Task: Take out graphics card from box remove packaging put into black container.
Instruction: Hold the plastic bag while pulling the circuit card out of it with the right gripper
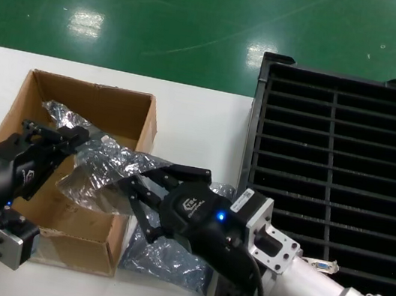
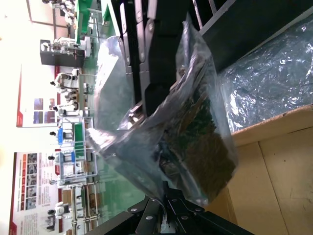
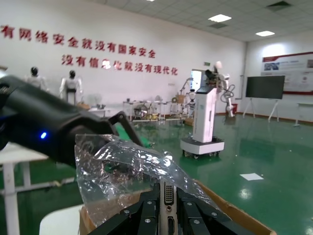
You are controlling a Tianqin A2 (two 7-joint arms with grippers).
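Observation:
My right gripper (image 1: 133, 187) is shut on the silver bracket of the graphics card (image 3: 168, 197), over the box's right wall. The card (image 2: 198, 142) is dark and sits partly inside the shiny translucent packaging (image 1: 103, 166), which stretches between both grippers above the brown box (image 1: 74, 228). My left gripper (image 1: 78, 137) is shut on the bag's far end (image 2: 172, 199), over the box. The right gripper (image 3: 168, 210) shows its fingers pressed on both sides of the bracket. The black container (image 1: 343, 142) stands at the right.
A second like bag (image 1: 168, 258) lies on the white table between the box and the container; it also shows in the left wrist view (image 2: 274, 81). A silver bracket with a blue port (image 1: 323, 266) shows low in the container by my right arm.

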